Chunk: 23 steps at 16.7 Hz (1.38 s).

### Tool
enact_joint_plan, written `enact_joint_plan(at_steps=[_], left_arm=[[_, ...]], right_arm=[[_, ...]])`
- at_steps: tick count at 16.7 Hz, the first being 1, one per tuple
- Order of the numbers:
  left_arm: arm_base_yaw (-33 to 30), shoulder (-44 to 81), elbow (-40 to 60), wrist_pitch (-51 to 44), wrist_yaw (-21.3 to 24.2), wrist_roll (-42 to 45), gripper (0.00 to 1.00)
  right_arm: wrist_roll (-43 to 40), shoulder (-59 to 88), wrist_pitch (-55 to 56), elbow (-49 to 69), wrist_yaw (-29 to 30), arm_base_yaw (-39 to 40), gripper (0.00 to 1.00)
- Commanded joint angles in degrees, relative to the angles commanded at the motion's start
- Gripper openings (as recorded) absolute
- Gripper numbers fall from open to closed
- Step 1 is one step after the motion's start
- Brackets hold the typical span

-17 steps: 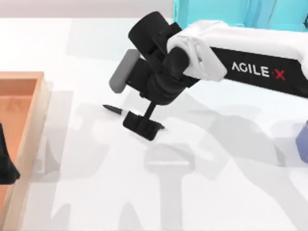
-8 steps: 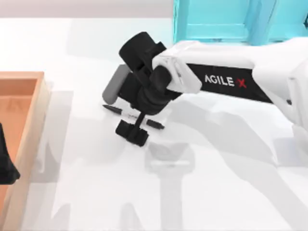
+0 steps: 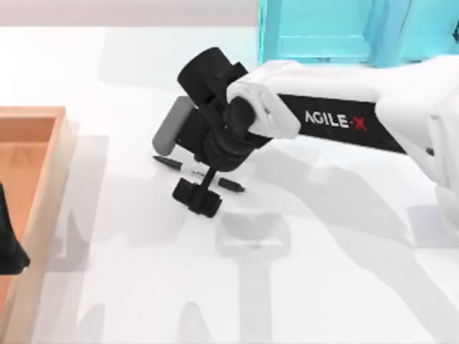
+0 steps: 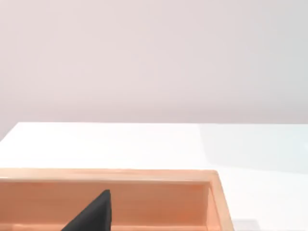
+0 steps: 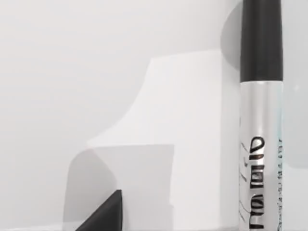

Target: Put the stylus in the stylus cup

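Black-tipped stylus (image 3: 199, 174) lying flat on tabletop (image 3: 323, 272); right gripper (image 3: 195, 198) hovering over it, fingers' state unclear.

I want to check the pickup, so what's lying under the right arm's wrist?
The stylus lies on the white table there, both black ends poking out. Its middle is covered by the right gripper.

Table: white surface (image 3: 129, 287), with grey shadows lying across it
Wooden tray: light wood (image 3: 43, 193), at the left edge of the table, the inside is orange-brown; its rim and inner wall are also in the left wrist view (image 4: 214, 192)
Shelf unit: translucent turquoise (image 3: 323, 32), at the far side of the table, right of the middle
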Motion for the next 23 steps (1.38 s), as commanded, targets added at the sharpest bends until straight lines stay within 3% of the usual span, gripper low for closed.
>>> enact_joint_plan(at_steps=[11,19,20,23], left_arm=[[0.0,0.0,0.0,0.0,0.0,0.0,1.0],[0.0,0.0,0.0,0.0,0.0,0.0,1.0],[0.0,0.0,0.0,0.0,0.0,0.0,1.0],[0.0,0.0,0.0,0.0,0.0,0.0,1.0]], right_arm=[[0.0,0.0,0.0,0.0,0.0,0.0,0.02],[0.0,0.0,0.0,0.0,0.0,0.0,0.0],[2.9,-5.6,-5.33,-2.37,-3.85,0.13,0.0],[4.7,-7.61,-7.51,-4.22,-2.96,1.89,0.0]])
